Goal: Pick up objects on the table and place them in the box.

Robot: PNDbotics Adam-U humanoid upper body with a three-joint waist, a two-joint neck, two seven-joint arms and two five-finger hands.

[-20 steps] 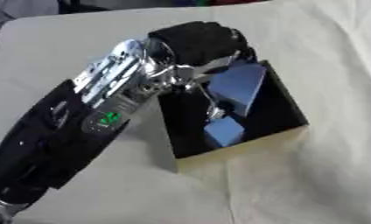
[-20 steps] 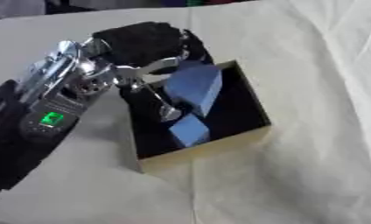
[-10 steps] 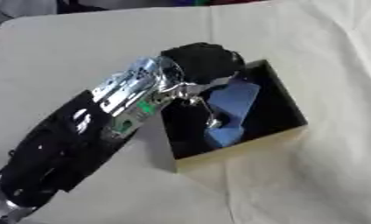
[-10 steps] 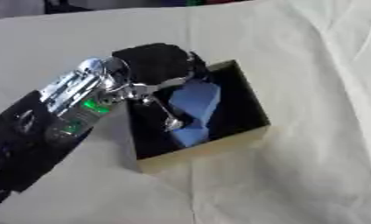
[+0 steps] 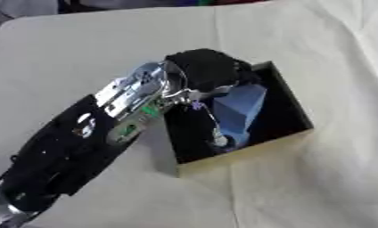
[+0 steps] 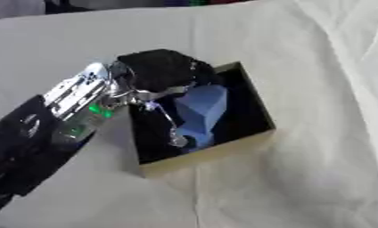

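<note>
Your left hand [image 5: 206, 69] comes in from the lower-left corner, arm running diag. up to the box [image 5: 297, 111]. The hand sits over the box's upper-left part, palm down, back of hand toward the camera. Its fingers reach down inside the box, on or just beside the top of the larger blue object [image 5: 239, 109]. One thin silver finger [image 5: 210, 122] runs down along the object's left side toward the box floor. The hand is opening, not clamped on the object; the silver fingertip shows by the object's lower-left side.

Two blue objects: inside the box, the larger approx. centre, tilted, upper end under the hand, the smaller near the box's front wall.

Box: dark inside, tan outer walls, set askew on the table [image 5: 83, 49], which has a cream cloth cover.
</note>
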